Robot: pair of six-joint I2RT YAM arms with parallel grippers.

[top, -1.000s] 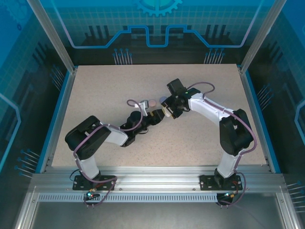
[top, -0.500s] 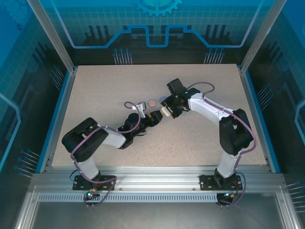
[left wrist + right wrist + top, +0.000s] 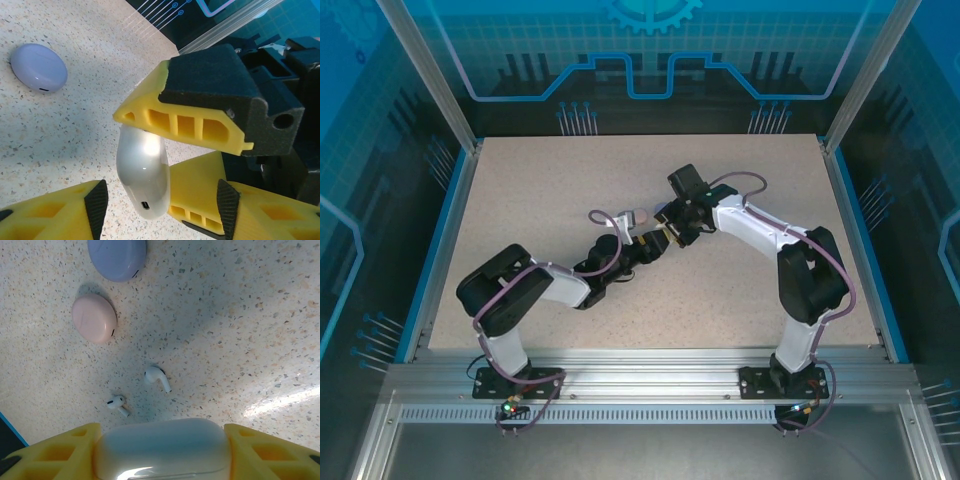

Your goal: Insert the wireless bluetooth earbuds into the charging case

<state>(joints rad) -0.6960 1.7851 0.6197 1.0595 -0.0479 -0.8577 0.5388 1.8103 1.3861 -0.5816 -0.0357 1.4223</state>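
Clamped end to end in the right gripper (image 3: 161,432), lid seemingly shut: the white charging case (image 3: 162,452), long axis running 12 to 6 in the left wrist view, with the left gripper (image 3: 160,200) spread either side of its lower end, not touching. On the table (image 3: 250,315) at 11 and 12 o'clock from that case in the right wrist view: the nearer white earbud (image 3: 157,378), stem toward 5 o'clock, and the farther white earbud (image 3: 117,405). Beyond, at 11 o'clock, the pink case (image 3: 94,317) and purple case (image 3: 117,257), bare tabletop around; likely needs the lid opened first.
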